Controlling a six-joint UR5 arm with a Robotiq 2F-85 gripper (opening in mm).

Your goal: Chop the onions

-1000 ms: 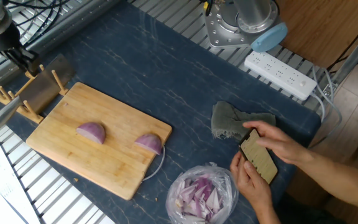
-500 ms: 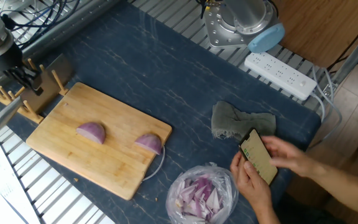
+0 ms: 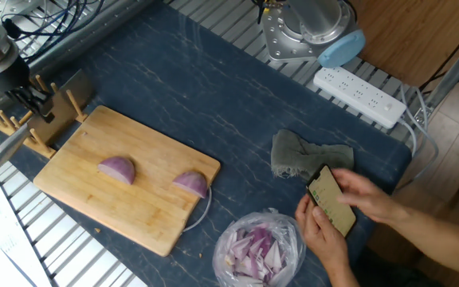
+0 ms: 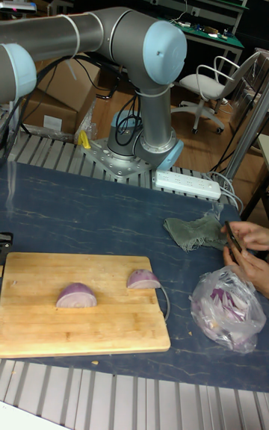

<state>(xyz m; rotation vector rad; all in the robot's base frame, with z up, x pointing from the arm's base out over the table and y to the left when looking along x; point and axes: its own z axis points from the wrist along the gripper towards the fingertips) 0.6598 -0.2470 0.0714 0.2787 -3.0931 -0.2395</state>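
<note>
Currently the onions, two red halves, lie dome up on the wooden cutting board (image 3: 126, 187): one half (image 3: 117, 169) near the middle, the other half (image 3: 191, 183) close to the board's right edge, apart from each other. The gripper (image 3: 34, 100) is at the wooden rack (image 3: 30, 131) beside the board's far left corner, near a knife (image 3: 50, 115) that rests there; I cannot tell how its fingers stand. A clear bag of chopped onion (image 3: 260, 249) lies right of the board, next to a person's hands (image 3: 349, 203) holding a phone (image 3: 331, 201), near a grey cloth (image 3: 305, 156).
</note>
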